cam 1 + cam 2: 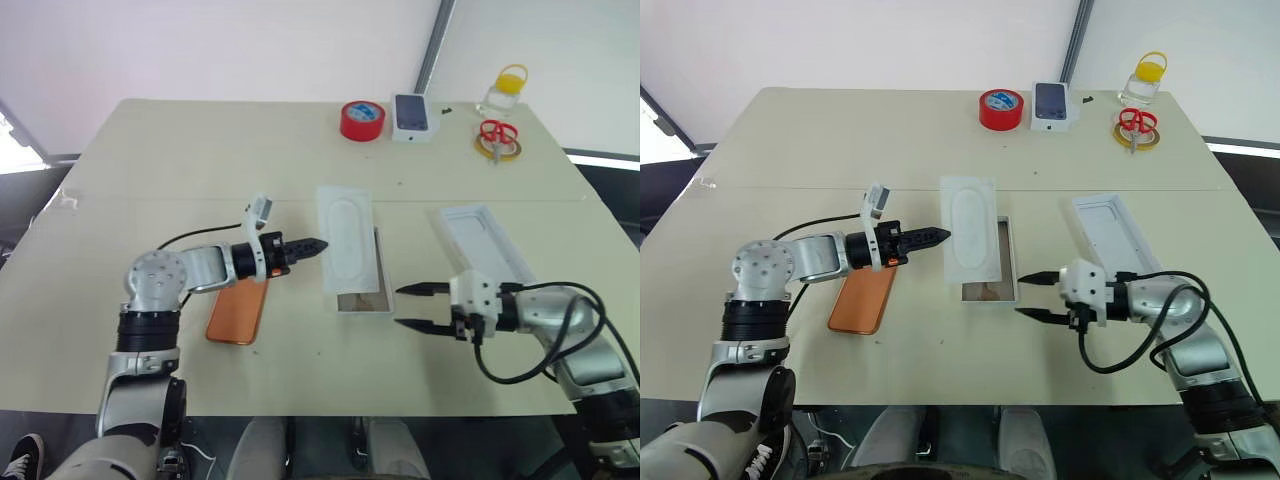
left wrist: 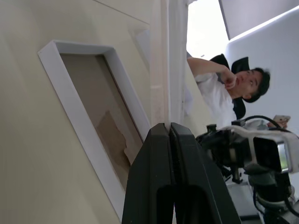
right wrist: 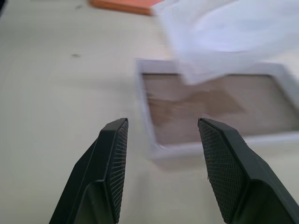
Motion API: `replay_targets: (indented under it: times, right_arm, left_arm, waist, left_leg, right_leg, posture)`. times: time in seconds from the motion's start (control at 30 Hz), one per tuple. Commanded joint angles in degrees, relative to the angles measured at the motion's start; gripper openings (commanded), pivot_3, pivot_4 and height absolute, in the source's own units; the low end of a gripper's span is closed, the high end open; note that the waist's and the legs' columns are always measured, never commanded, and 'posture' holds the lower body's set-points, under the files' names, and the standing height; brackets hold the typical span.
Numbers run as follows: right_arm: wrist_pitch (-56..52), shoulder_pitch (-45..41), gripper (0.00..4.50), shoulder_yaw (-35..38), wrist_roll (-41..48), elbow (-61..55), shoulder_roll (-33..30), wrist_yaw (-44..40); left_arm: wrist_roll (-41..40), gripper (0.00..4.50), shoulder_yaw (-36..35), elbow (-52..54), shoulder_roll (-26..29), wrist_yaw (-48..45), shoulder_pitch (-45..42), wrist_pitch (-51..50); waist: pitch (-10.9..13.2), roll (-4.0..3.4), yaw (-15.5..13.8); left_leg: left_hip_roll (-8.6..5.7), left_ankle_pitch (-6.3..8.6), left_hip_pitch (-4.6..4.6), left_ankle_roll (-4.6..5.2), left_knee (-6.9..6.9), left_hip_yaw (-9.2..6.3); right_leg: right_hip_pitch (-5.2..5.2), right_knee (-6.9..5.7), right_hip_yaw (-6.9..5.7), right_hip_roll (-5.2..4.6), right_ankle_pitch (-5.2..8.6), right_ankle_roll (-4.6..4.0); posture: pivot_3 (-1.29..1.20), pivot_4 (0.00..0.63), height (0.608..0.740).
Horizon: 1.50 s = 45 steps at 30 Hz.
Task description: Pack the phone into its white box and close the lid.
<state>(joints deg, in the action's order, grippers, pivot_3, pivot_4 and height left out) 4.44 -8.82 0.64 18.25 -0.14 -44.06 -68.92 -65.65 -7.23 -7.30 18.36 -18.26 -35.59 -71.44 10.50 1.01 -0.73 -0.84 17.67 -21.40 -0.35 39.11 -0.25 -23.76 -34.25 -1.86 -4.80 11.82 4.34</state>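
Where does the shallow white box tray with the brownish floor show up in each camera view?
Left eye view: shallow white box tray, centre, mostly under the thin white card.
Right eye view: centre, its near end showing.
Left wrist view: upper left, above the shut black fingers.
Right wrist view: centre right, beyond the open fingers.
Shared landmark: that white card over it.

We see orange phone (image 1: 237, 310) on beige table (image 1: 150, 180); white box (image 1: 362, 297) with glossy brown-grey floor; all-white lid (image 1: 487, 243); white card (image 1: 345, 238) bearing oval outline. At table's far edge: red tape roll (image 1: 362, 120), small white box (image 1: 412, 117) printed with dark phone, red-handled scissors (image 1: 494, 135).
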Motion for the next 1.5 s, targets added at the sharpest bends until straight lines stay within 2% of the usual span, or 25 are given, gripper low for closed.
replay_targets:
  times: [0.03,0.17,0.33,0.47,0.57,0.73,0.83,0.93,0.97,1.03,1.1,1.13,1.17,1.23,1.33,1.5]
  right_arm:
    - [3.02,-2.41,2.47,3.75,-0.14,5.07,-0.36,1.69]
    - [8.3,-3.41,2.47,2.81,-3.76,10.14,0.0,2.5]
    - [9.61,-3.03,2.47,1.87,-4.75,9.63,1.13,3.34]
    - [10.93,-2.67,2.53,1.38,-5.61,10.41,1.03,3.61]
    - [10.73,-3.06,2.53,1.17,-5.57,10.53,1.09,3.91]
    - [10.6,-4.88,2.53,0.46,-5.51,11.52,2.25,4.17]
    - [10.12,-6.96,2.53,0.23,-5.52,12.58,3.53,4.99]
    - [3.6,-10.07,2.53,0.27,-4.68,12.42,5.36,7.66]
    - [1.64,-11.35,2.27,0.78,-4.16,12.48,6.4,9.16]
    - [0.09,-13.41,1.71,0.79,-4.1,11.49,8.3,11.41]
    - [-0.66,-14.81,0.73,-0.26,-6.0,10.4,9.75,13.7]
    - [-1.5,-15.18,0.22,-1.07,-6.56,9.29,10.24,14.02]
    - [-2.11,-15.52,0.05,-1.87,-7.01,8.48,10.62,14.17]
    - [-4.05,-16.41,0.05,-3.57,-8.01,7.21,11.35,14.87]
    - [-0.97,-17.62,0.05,-7.11,-13.06,8.35,11.23,15.61]
    - [3.52,-17.65,0.05,-12.75,-19.19,9.53,9.69,13.98]
  left_arm:
    - [4.7,0.0,1.47,-2.32,-1.4,-2.85,-0.81,3.55]
    - [8.94,0.0,4.6,-1.66,-1.69,-7.29,-0.9,4.88]
    - [10.31,0.0,2.95,-5.37,-3.18,-9.28,-2.65,4.68]
    - [10.9,1.34,1.84,-5.67,-4.62,-8.52,-2.69,4.27]
    - [12.19,2.89,3.48,-2.68,-4.1,-8.95,-3.11,2.86]
    - [10.23,2.89,2.85,3.05,-2.97,-9.11,-8.03,-2.49]
    - [10.07,2.89,4.62,7.72,-0.36,-11.54,-7.71,-4.71]
    - [12.91,2.89,5.92,11.78,2.49,-15.73,-4.73,1.45]
    - [14.07,2.94,4.99,11.27,2.37,-15.43,-4.16,3.98]
    - [22.89,2.96,6.64,11.11,3.97,-15.66,-2.0,16.62]
    - [33.84,2.96,11.18,10.44,7.98,-18.65,1.27,31.12]
    - [36.48,2.96,12.46,9.15,10.13,-21.32,3.0,34.95]
    - [39.17,2.96,13.55,7.75,11.95,-23.62,4.61,39.34]
    - [40.63,2.96,11.99,4.43,12.8,-25.24,6.51,44.25]
    - [42.39,2.96,9.57,1.61,13.39,-26.83,7.97,51.06]
    - [46.26,2.96,8.6,-1.64,14.34,-25.5,9.7,54.09]
  waist:
    - [0.0,0.0,0.02]
    - [0.0,0.0,0.03]
    - [0.01,0.0,0.04]
    - [0.01,0.0,0.04]
    - [0.01,0.0,0.03]
    - [0.03,0.04,0.03]
    - [0.01,-0.02,0.39]
    - [0.04,-0.08,1.24]
    - [0.06,-0.08,1.28]
    - [0.06,-0.08,1.3]
    - [0.06,-0.09,1.38]
    - [0.05,-0.1,1.39]
    - [0.04,-0.12,1.3]
    - [0.05,-0.13,1.24]
    - [0.06,-0.12,0.65]
    - [0.05,-0.13,0.0]
  left_leg:
    - [-0.01,0.0,-0.01,0.0,0.0,0.0]
    - [0.03,0.01,-0.05,0.02,-0.04,0.01]
    - [0.03,0.0,-0.08,0.02,-0.03,0.02]
    - [0.02,0.0,-0.06,0.02,-0.02,0.02]
    - [0.02,0.0,-0.06,0.02,-0.02,0.02]
    - [0.02,0.0,-0.06,0.02,0.0,-0.01]
    - [0.02,0.0,-0.04,0.02,-0.02,0.0]
    - [0.05,-0.01,-0.02,-0.01,-0.08,0.03]
    - [0.06,-0.03,-0.02,-0.05,-0.08,0.02]
    - [0.08,-0.08,-0.07,-0.13,-0.08,0.01]
    - [0.1,-0.11,-0.05,-0.19,-0.13,0.02]
    - [0.13,-0.13,-0.05,-0.23,-0.18,0.03]
    - [0.14,-0.15,-0.06,-0.25,-0.25,0.05]
    - [0.15,-0.15,-0.11,-0.26,-0.31,0.07]
    - [0.15,-0.11,-0.39,-0.18,-0.18,0.07]
    - [0.12,-0.08,-0.69,-0.09,0.02,0.08]
  right_leg:
    - [-0.01,0.0,0.0,0.0,0.0,0.0]
    - [-0.08,0.0,0.0,0.04,0.0,0.0]
    - [-0.11,-0.01,0.01,0.02,-0.01,0.02]
    - [-0.09,-0.02,0.01,0.02,-0.01,0.03]
    - [-0.09,-0.02,0.01,0.02,-0.02,0.04]
    - [-0.09,-0.04,0.01,0.01,-0.02,0.04]
    - [-0.09,-0.03,0.02,0.02,-0.06,0.12]
    - [-0.11,-0.05,0.07,0.04,-0.12,0.22]
    - [-0.13,-0.05,0.07,0.04,-0.11,0.21]
    - [-0.18,-0.06,0.06,0.04,-0.12,0.14]
    - [-0.22,-0.06,0.06,0.07,-0.07,-0.1]
    - [-0.24,-0.06,0.1,0.09,-0.09,-0.14]
    - [-0.3,-0.06,0.12,0.1,-0.09,-0.15]
    - [-0.39,-0.05,0.1,0.11,-0.08,-0.16]
    - [-0.59,-0.05,0.06,0.07,-0.1,-0.16]
    - [-0.79,-0.05,0.02,0.06,-0.17,-0.21]
  posture:
    - [0.0,0.15,0.74]
    - [0.0,0.15,0.74]
    - [0.0,0.15,0.74]
    - [0.0,0.15,0.74]
    - [0.0,0.15,0.74]
    - [0.0,0.15,0.74]
    - [0.0,0.15,0.74]
    - [0.0,0.15,0.74]
    - [0.0,0.15,0.74]
    - [0.0,0.15,0.74]
    - [0.0,0.15,0.74]
    - [0.0,0.15,0.74]
    - [0.0,0.15,0.74]
    - [0.0,0.15,0.74]
    - [0.0,0.15,0.74]
    - [0.0,0.15,0.74]
